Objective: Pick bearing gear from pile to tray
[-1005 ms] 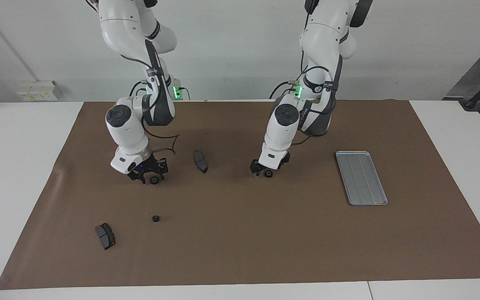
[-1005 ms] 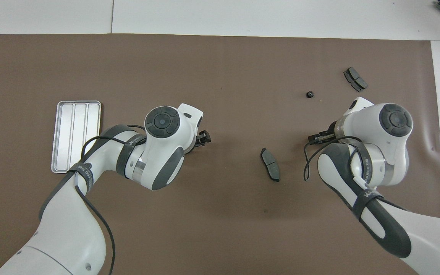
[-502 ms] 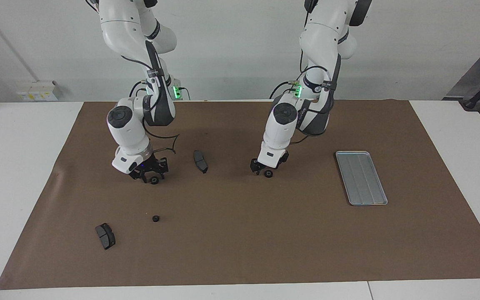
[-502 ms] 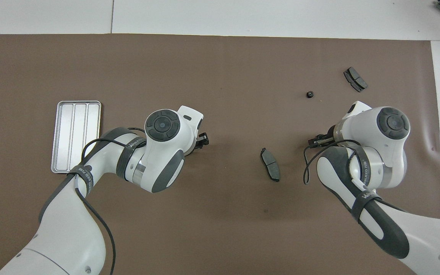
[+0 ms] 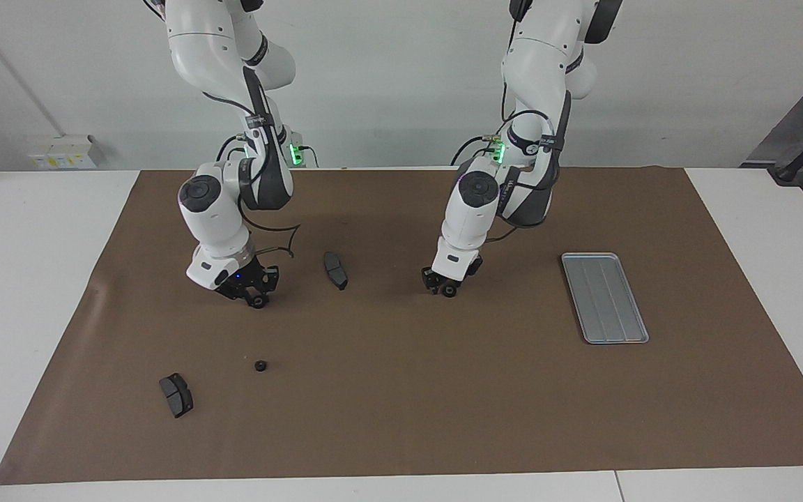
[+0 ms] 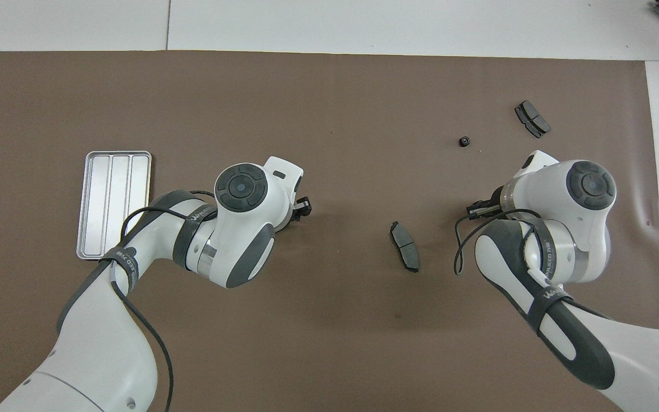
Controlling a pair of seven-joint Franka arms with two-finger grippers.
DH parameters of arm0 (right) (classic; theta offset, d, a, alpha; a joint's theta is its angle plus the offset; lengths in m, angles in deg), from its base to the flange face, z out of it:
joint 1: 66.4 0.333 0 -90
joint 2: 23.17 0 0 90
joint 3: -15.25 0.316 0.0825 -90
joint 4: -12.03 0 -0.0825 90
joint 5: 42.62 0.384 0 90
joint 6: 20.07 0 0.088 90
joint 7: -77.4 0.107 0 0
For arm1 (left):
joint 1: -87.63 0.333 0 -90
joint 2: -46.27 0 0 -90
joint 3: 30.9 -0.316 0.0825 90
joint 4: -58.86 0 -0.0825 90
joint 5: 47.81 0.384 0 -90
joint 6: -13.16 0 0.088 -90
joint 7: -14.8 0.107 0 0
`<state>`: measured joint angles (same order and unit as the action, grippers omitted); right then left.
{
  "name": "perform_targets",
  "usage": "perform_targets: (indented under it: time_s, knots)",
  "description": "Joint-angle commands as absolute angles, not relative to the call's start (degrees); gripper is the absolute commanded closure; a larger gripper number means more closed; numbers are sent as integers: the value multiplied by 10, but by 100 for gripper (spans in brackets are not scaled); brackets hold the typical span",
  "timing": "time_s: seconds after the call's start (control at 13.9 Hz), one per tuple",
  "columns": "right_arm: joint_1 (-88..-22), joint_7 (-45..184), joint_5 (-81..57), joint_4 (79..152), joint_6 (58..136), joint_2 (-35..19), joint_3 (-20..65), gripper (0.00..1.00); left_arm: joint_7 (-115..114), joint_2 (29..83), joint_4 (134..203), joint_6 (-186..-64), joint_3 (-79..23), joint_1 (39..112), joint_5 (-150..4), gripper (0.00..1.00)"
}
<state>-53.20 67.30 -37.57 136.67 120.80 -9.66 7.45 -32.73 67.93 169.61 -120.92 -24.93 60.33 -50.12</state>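
Note:
Two small black bearing gears lie on the brown mat under my grippers. My right gripper (image 5: 254,298) (image 6: 478,209) is down at the mat, shut on one bearing gear (image 5: 257,302). My left gripper (image 5: 443,287) (image 6: 302,207) stands low over the other gear (image 5: 449,291), which shows at its tip. A third gear (image 5: 260,365) (image 6: 464,141) lies loose, farther from the robots than the right gripper. The silver ribbed tray (image 5: 605,298) (image 6: 113,203) sits empty toward the left arm's end of the table. In the overhead view both gripped-at gears are hidden.
One dark brake pad (image 5: 335,270) (image 6: 404,246) lies between the two grippers. Another brake pad (image 5: 176,394) (image 6: 532,118) lies beside the loose gear, toward the right arm's end. The brown mat (image 5: 401,404) covers most of the white table.
The right gripper's links have drawn in around its gear. The left gripper has narrowed and settled lower over its gear. The loose gear, pads and tray have not moved.

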Motion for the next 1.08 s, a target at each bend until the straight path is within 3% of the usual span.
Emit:
perform_targets:
  time_s: [0.0,0.29,0.79,1.0]
  knots:
    - [-534,691,-374,1379,1223,-110,81,100,-335,663,1718,-1225,-255,601,-492,45]
    - [-536,695,-373,1355,1189,-129,81,100,-333,663,1718,-1226,-255,602,-492,58]
    - [-532,819,-374,1256,1127,-132,81,100,-332,664,1712,-1223,-255,606,-493,90]
    - [-535,844,-374,1205,1084,-125,81,100,-331,667,1683,-1203,-258,623,-493,92]
